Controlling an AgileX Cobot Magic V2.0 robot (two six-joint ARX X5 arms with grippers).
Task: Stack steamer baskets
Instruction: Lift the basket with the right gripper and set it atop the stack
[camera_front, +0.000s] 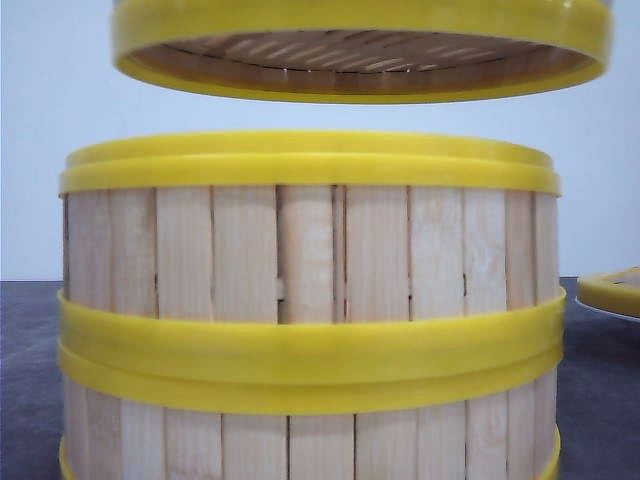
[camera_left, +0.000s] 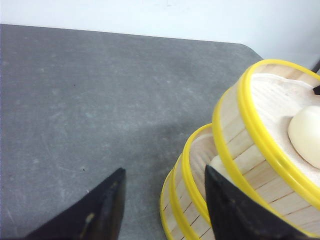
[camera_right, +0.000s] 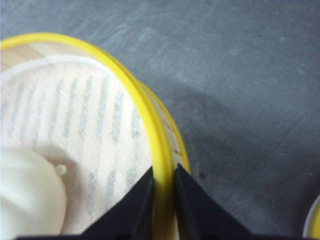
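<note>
Two steamer baskets stand stacked close to the front camera, the upper one (camera_front: 310, 250) on the lower one (camera_front: 300, 445). A third steamer basket (camera_front: 360, 60) hangs just above the stack, a gap of air under it. My right gripper (camera_right: 163, 172) is shut on that lifted basket's yellow rim (camera_right: 125, 75), one finger inside and one outside. The lifted basket holds a white cloth liner and a pale bun (camera_right: 25, 195). My left gripper (camera_left: 164, 172) is open, high beside the stack (camera_left: 187, 200) and holding nothing. The lifted basket (camera_left: 250, 135) sits offset over the stack in the left wrist view.
A white plate (camera_front: 612, 292) with a yellow-rimmed piece on it lies on the dark grey table (camera_left: 90, 100) to the right of the stack; its edge (camera_right: 314, 225) also shows in the right wrist view. A pale wall stands behind the table.
</note>
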